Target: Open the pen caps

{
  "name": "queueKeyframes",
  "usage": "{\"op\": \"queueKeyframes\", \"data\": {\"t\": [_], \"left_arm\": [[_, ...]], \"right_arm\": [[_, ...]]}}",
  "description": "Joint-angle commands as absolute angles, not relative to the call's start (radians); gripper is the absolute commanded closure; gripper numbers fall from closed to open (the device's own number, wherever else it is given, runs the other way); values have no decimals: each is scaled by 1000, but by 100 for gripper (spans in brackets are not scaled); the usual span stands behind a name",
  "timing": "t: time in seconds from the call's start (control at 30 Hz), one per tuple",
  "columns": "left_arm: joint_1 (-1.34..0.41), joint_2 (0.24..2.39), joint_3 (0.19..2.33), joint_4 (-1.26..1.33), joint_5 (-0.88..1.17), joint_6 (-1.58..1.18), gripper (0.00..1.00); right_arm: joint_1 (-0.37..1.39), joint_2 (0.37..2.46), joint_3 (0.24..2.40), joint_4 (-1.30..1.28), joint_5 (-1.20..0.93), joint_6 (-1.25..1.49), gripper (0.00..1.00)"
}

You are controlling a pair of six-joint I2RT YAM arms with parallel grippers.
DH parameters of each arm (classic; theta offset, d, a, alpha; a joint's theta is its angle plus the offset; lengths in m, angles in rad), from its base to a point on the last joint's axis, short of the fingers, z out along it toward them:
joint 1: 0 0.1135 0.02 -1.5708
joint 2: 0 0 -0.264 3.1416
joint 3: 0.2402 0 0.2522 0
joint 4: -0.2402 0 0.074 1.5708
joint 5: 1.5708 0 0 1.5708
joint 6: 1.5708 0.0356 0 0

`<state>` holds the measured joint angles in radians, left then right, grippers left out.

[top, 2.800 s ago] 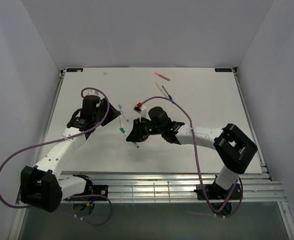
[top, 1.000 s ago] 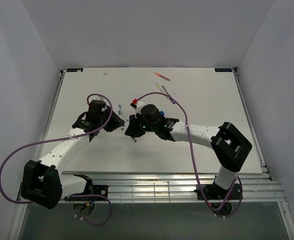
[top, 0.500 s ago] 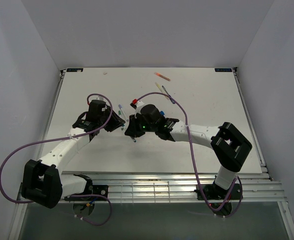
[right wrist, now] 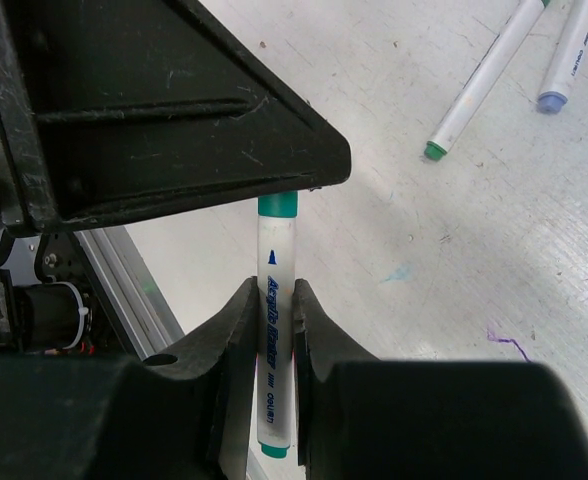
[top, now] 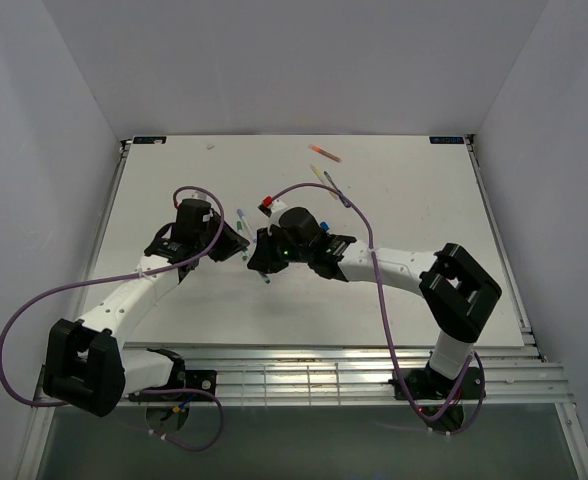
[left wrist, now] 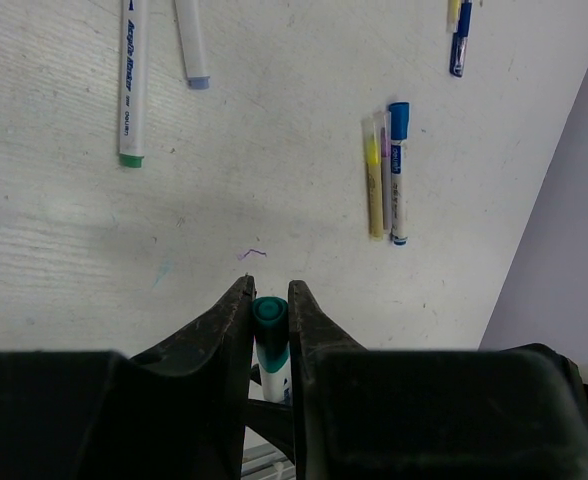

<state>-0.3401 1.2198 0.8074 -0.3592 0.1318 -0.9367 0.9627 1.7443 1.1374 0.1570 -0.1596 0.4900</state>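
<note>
One white-barrelled pen [right wrist: 274, 300] with a teal-green cap [left wrist: 270, 312] is held between both grippers above the table. My left gripper [left wrist: 270, 290] is shut on the cap; the cap's end shows between the fingertips. My right gripper [right wrist: 274, 290] is shut on the pen's barrel, with the cap [right wrist: 277, 206] running under the left gripper's black body [right wrist: 174, 110]. In the top view the two grippers meet tip to tip, left [top: 236, 245] and right [top: 259, 255], at the table's middle left.
Other pens lie on the white table: a green-tipped one [left wrist: 132, 80] and a lilac-tipped one [left wrist: 191, 45] close by, a yellow, grey and blue trio [left wrist: 384, 175], and an orange pen [top: 324, 152] far back. The metal rail [top: 304, 375] runs along the near edge.
Since 2.8 s ago both arms have drawn together until the grippers meet on the teal-capped pen. Over the last second almost nothing has moved.
</note>
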Motion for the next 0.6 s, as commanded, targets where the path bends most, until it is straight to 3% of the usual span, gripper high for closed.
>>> {"op": "queueKeyframes", "data": {"t": [0.0,0.1,0.13,0.3,0.57], "left_arm": [[-344,1209,816,-347,175,-939,76],[-344,1209,818,-347,178,-940,89],[-344,1212,818,-348,176,-940,100],[-344,1227,824,-351,184,-963,100],[-304,1258,914,-373,181,-1014,100]], "right_arm": [[966,1756,1193,196,-158,482,92],[966,1763,1200,190,-158,480,92],[966,1761,1198,189,-153,480,92],[972,1763,1213,129,-103,451,92],[1019,1700,1195,-80,213,371,92]]}}
